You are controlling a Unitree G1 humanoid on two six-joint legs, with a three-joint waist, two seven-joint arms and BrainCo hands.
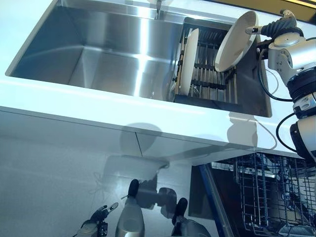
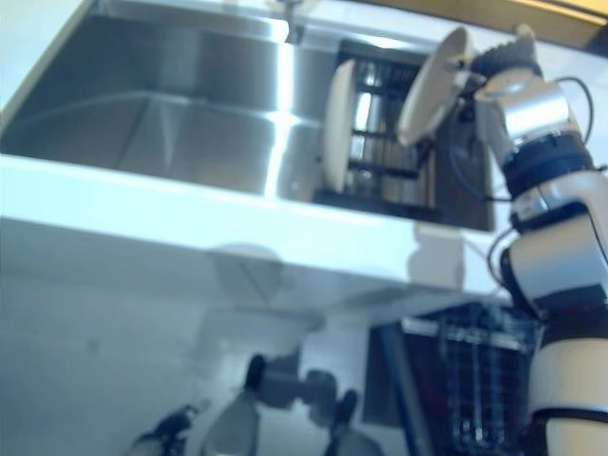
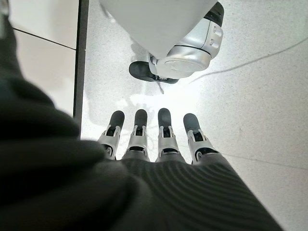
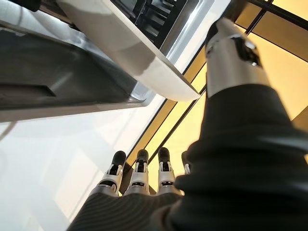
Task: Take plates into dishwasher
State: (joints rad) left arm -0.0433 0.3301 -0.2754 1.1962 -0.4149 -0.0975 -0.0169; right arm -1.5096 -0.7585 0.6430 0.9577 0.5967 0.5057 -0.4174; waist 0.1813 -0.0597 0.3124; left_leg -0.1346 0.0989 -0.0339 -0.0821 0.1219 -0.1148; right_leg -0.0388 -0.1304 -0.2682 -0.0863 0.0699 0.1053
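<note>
Left eye view: right hand (image 1: 270, 30), upper right of frame, is open beside the rim of a tilted white plate (image 1: 236, 41) at the sink rack (image 1: 210, 79). Dishwasher basket (image 1: 266, 197) lies directly below, lower right. Left hand (image 3: 154, 139) relaxed, lower left, far off.

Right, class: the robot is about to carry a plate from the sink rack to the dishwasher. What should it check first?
1. Plate pinched at its rim by the right hand: not yet.
2. Grip firm enough to travel: cannot tell.
3. Plate clear of the drying rack: cannot tell.
4. Second plate upright in the rack, apart from the first one: ok.
5. Dishwasher basket open below: ok.
6. Left hand low, open, out of the path: ok.
</note>
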